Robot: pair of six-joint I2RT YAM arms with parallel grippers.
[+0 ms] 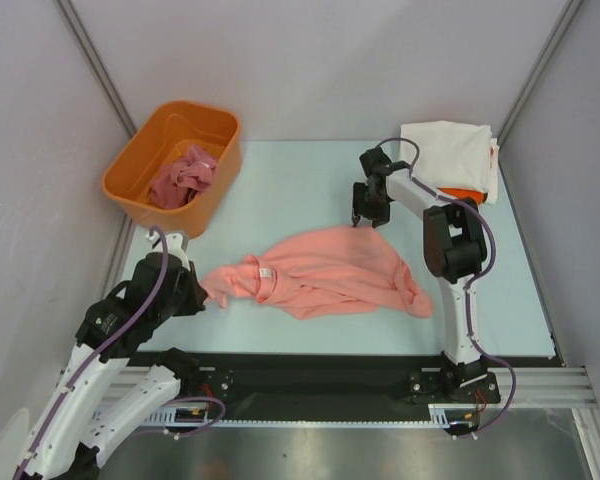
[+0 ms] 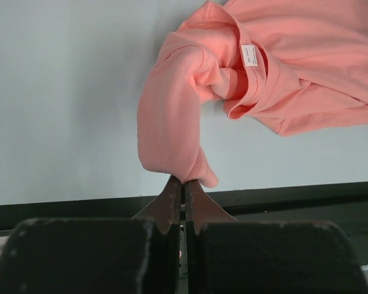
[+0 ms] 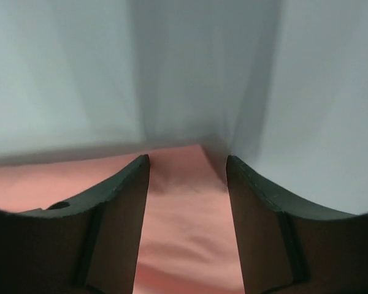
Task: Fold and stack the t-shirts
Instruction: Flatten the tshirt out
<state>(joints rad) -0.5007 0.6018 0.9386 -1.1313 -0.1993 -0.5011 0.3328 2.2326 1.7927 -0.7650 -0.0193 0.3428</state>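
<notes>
Salmon-pink t-shirt (image 1: 325,272) crumpled on the counter (image 1: 280,180), in front and right of the orange tub (image 1: 175,160). Left gripper (image 2: 184,184) pinched tight on its bunched end, the end nearest the tub. Right gripper (image 3: 187,160) half-spread astride its back edge, well right of the tub, clamping nothing.

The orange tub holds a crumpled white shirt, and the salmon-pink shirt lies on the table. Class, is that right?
No. In the top external view the crumpled shirt in the orange tub is rose-pink, not white. The salmon-pink shirt does lie on the table.
</notes>
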